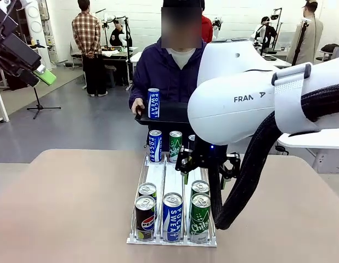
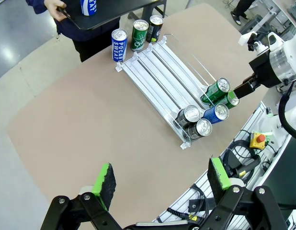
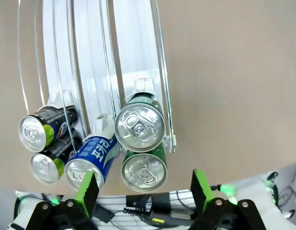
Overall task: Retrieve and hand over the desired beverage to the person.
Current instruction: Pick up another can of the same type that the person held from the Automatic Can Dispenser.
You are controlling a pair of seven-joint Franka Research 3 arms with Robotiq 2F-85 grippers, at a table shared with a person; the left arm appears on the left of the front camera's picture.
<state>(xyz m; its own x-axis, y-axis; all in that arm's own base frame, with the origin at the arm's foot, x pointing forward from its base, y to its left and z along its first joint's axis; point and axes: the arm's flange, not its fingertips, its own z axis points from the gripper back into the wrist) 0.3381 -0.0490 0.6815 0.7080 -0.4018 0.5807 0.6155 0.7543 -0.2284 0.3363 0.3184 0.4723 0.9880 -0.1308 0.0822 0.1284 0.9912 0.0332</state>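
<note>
One brown table (image 1: 65,208) bears everything. At its far side the person (image 1: 164,71) holds a black tray (image 1: 175,114) with a blue can (image 1: 153,103) standing on it. The right arm (image 1: 252,93) stretches over the clear three-lane rack (image 1: 156,174). The right gripper (image 3: 144,184) hangs above the rack's near right lane, pads spread wide and empty. The left gripper (image 2: 161,176) is raised off to the left, also spread and holding nothing.

This looks like the approach before picking. The gripper lines up with the front green can (image 3: 143,165), though which drink is wanted isn't plain. Next, it must descend squarely so the pads straddle that can without nudging the blue neighbour (image 3: 90,160).
</note>
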